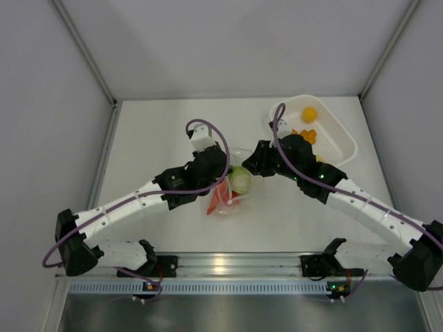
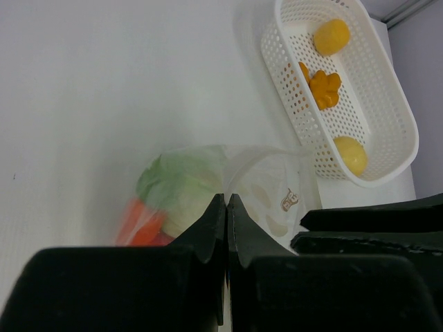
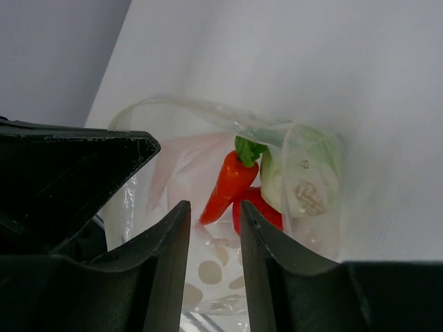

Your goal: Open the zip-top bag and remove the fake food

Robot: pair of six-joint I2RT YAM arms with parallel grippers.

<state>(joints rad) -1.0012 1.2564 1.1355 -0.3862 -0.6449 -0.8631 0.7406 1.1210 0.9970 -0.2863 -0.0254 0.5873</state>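
Observation:
The zip-top bag point(image 1: 228, 202) hangs over mid-table with its mouth open point(image 3: 173, 180). Inside are a pale-green ball point(image 1: 240, 180), an orange green-topped carrot point(image 3: 232, 181) and a red ball point(image 3: 259, 207). My left gripper point(image 2: 226, 197) is shut on the bag's rim point(image 2: 273, 187); it sits at the bag's left in the top view point(image 1: 220, 168). My right gripper point(image 3: 211, 207) is open at the bag's right edge point(image 1: 255, 162), with dotted film between its fingers. A yellow lemon point(image 2: 349, 153), an orange-yellow ball point(image 2: 331, 36) and an orange lumpy piece point(image 2: 324, 88) lie in the basket.
The white perforated basket point(image 1: 342, 142) stands at the back right, just behind my right arm; it also shows in the left wrist view point(image 2: 401, 117). Grey walls close the table on three sides. A metal rail runs along the near edge point(image 1: 228, 266).

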